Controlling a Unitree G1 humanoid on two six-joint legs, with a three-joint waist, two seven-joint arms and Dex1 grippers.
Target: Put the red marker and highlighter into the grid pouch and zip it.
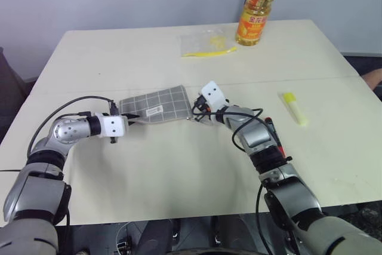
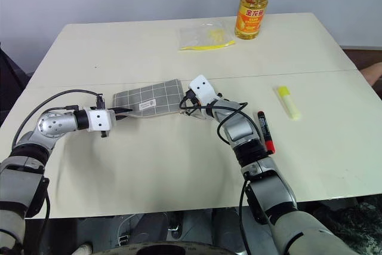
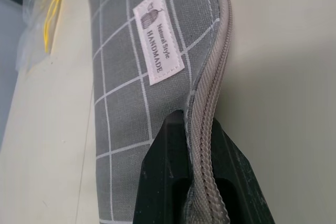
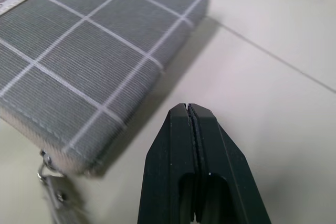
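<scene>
Here the left gripper (image 3: 202,182) is pinching the zipper edge of the grid pouch (image 1: 156,104), which is lying flat mid-frame on the table (image 1: 149,165). The right gripper (image 4: 190,116) is hovering just beside the pouch's other end, fingers pressed together on nothing. The red marker (image 2: 265,131) is lying right of centre; the highlighter (image 2: 287,101) is resting farther right.

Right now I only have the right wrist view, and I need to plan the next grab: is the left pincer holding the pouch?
Observer: Yes, the left pincer is shut on the grid pouch along its zipper edge.
Operator: Where is the red marker?
Observer: The red marker lies on the table, right of the right pincer and nearer the robot.
Operator: And the highlighter?
Observer: The highlighter lies farther right, apart from the marker.
</scene>
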